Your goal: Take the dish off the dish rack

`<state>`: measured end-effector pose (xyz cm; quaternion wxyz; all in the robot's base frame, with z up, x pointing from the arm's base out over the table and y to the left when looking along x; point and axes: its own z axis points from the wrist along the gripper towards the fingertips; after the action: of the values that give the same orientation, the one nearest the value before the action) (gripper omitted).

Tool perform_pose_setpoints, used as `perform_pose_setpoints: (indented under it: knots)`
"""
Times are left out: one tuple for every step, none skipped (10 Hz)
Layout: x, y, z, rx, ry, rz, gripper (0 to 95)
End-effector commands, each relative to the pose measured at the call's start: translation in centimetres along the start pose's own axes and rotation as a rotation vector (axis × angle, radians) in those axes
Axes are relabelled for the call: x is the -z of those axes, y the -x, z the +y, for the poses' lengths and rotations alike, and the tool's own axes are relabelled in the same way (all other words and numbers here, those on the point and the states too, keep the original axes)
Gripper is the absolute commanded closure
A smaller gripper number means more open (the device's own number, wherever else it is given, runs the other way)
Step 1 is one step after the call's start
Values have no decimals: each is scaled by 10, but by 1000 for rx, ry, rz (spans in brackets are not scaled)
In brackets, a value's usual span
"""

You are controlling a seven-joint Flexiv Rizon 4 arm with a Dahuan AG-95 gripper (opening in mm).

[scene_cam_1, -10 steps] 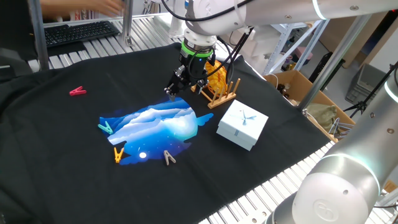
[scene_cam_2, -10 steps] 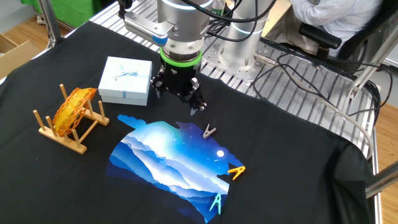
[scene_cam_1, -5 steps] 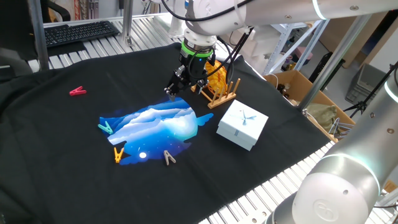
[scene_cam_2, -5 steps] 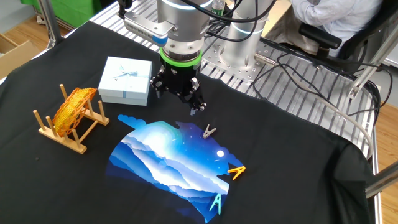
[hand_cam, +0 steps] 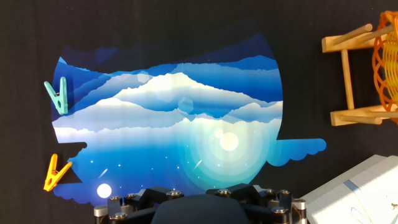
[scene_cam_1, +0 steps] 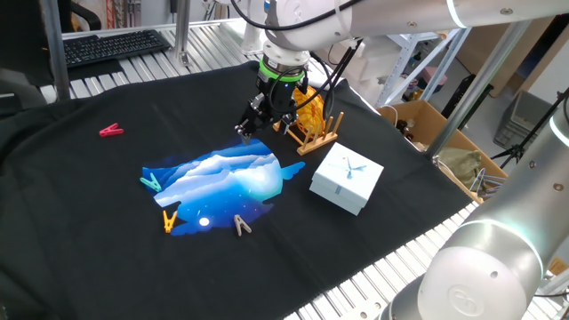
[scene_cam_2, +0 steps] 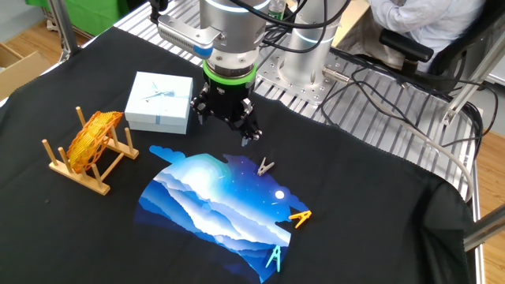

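Observation:
The dish (scene_cam_2: 93, 136), an orange-yellow woven plate, stands on edge between the pegs of the small wooden dish rack (scene_cam_2: 79, 170). Both also show in one fixed view, the dish (scene_cam_1: 311, 111) in the rack (scene_cam_1: 317, 140), partly hidden behind the arm. In the hand view the rack (hand_cam: 348, 81) and the dish's edge (hand_cam: 387, 68) are at the far right. My gripper (scene_cam_2: 225, 126) hovers well above the black cloth, apart from the rack, between the white box and the blue mat. Its fingers look spread and hold nothing. The hand view shows only its body at the bottom edge.
A white square box (scene_cam_2: 160, 101) sits beside the rack. A blue picture mat (scene_cam_2: 213, 197) lies flat below the gripper. Clothespins lie around it: tan (scene_cam_2: 266, 166), orange (scene_cam_2: 300, 217), teal (scene_cam_2: 275, 258). A red one (scene_cam_1: 110, 131) lies far off.

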<state>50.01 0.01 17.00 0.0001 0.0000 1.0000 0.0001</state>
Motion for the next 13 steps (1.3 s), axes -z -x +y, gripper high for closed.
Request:
perform_pose_setpoints:
  knots:
    - [0, 0, 0, 37, 18, 27, 950]
    - [-1, -2, 1, 39, 17, 28, 950]
    - [-2, -3, 2, 38, 14, 27, 950]
    - [-3, -5, 3, 38, 8, 28, 950]
    - [-4, -7, 4, 38, 7, 28, 950]
    - [-5, -9, 5, 38, 3, 27, 950]
    - [-5, -11, 6, 39, -4, 26, 950]
    - [-5, -12, 7, 36, -6, 26, 950]
    - [-5, -14, 8, 33, -8, 27, 950]
    - [-5, -15, 8, 35, -11, 27, 950]
    - [-5, -15, 8, 35, -15, 27, 950]
    - [-5, -15, 8, 38, -23, 25, 950]
    - [-5, -15, 8, 44, -36, 24, 950]
